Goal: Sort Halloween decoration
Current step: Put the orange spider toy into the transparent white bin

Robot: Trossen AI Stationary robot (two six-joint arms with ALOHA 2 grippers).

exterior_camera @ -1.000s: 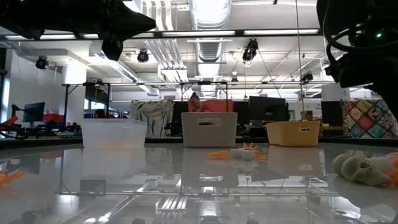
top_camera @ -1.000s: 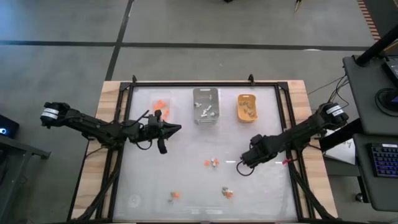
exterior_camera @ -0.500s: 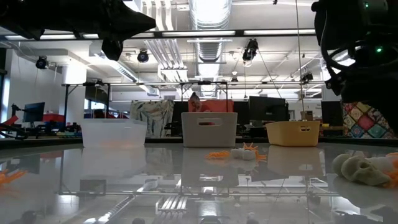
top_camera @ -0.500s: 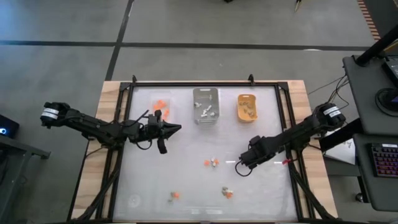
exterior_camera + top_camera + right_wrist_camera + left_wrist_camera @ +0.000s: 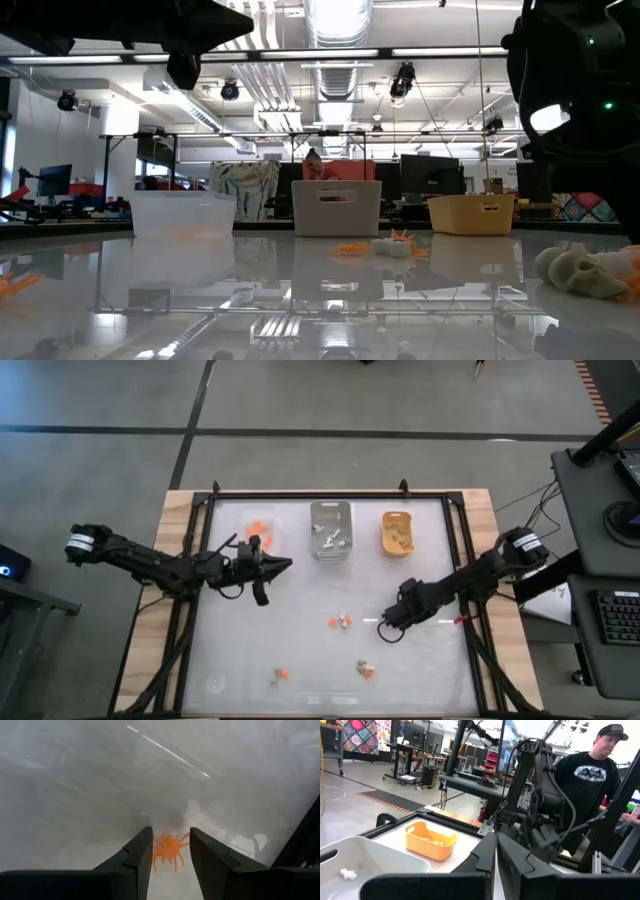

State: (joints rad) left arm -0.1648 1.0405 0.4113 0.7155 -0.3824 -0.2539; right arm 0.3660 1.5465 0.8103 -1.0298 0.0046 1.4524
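Right gripper [image 5: 170,852] went from shut to fingers spread, now straddling orange spider [image 5: 169,849] on table's right side, not clamped yet, so pick looked imminent; left gripper [image 5: 280,567] hadn't budged, fingers together, hovering by clear tray [image 5: 259,532]
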